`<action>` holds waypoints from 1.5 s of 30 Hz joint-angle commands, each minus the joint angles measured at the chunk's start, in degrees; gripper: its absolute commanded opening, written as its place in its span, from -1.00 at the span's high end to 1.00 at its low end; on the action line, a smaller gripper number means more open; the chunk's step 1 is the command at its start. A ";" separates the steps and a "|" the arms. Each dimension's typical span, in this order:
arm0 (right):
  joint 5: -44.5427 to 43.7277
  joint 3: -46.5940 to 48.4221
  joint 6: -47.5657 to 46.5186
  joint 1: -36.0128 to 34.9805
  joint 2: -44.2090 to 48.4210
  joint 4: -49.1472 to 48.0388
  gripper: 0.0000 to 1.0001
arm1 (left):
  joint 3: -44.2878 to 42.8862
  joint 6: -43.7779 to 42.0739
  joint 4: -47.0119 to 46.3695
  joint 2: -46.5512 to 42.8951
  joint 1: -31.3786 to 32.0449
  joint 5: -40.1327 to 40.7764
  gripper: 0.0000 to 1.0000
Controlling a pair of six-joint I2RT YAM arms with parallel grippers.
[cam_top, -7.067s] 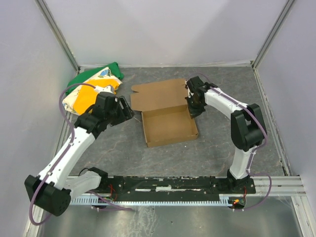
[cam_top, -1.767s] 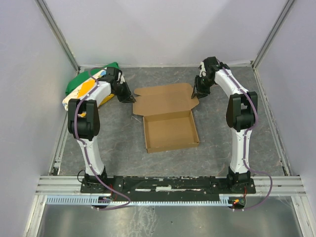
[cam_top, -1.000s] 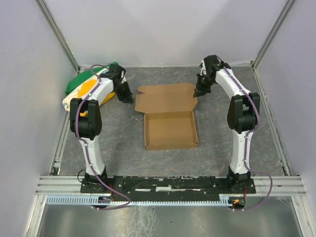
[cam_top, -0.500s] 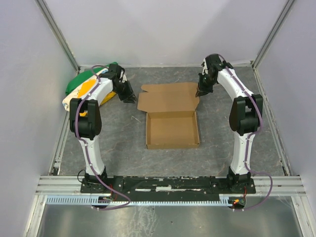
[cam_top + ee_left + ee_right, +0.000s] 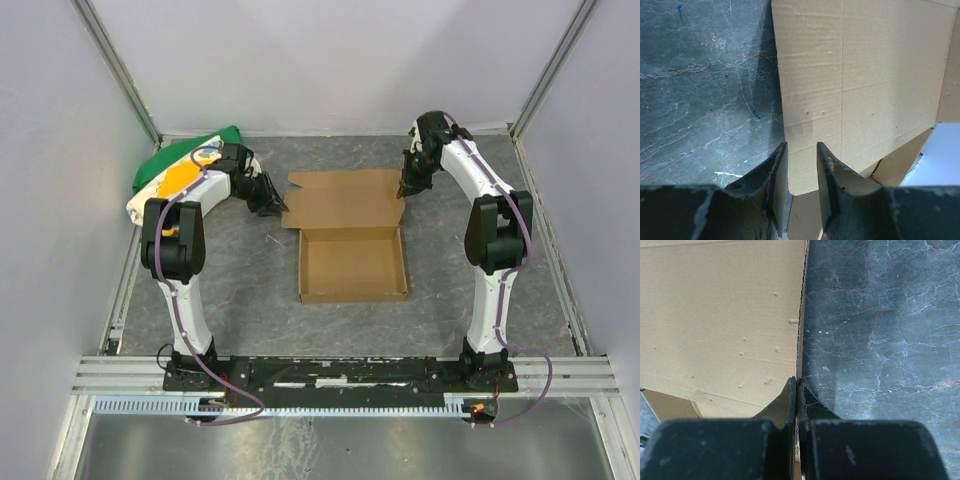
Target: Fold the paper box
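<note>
On grey table (image 5: pixel 452 275), open paper box (image 5: pixel 353 262)

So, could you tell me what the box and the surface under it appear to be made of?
The paper box looks like brown corrugated cardboard, matt and unprinted; the right wrist view shows a fluted cut edge. The table surface is dark grey with marble-like veining and a faint sheen: stone, or a printed mat or laminate, I cannot tell.

A green, yellow and white cloth bundle (image 5: pixel 160 170) lies on the grey marbled tabletop (image 5: pixel 450 280), far left
</note>
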State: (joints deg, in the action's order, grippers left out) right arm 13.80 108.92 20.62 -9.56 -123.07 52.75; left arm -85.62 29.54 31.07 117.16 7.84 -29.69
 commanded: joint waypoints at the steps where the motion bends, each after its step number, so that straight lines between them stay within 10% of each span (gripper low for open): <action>1: 1.70 -0.12 -0.48 -0.09 2.93 -1.42 0.97 | -0.01 2.70 -4.65 -1.52 0.25 -3.77 0.27; 33: 1.56 -1.63 -0.24 -0.01 2.57 -2.04 0.97 | -3.57 -4.67 6.98 -4.32 -0.27 6.85 0.24; 45: 2.87 -2.05 -0.23 -0.06 2.84 -2.39 0.97 | 0.41 3.87 -6.60 -4.21 0.16 -3.42 0.20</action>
State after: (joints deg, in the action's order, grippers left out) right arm 15.31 107.11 20.53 -9.37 -123.04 51.20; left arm -85.45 29.30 30.76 116.20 7.75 -28.18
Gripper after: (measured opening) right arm 0.024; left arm 0.396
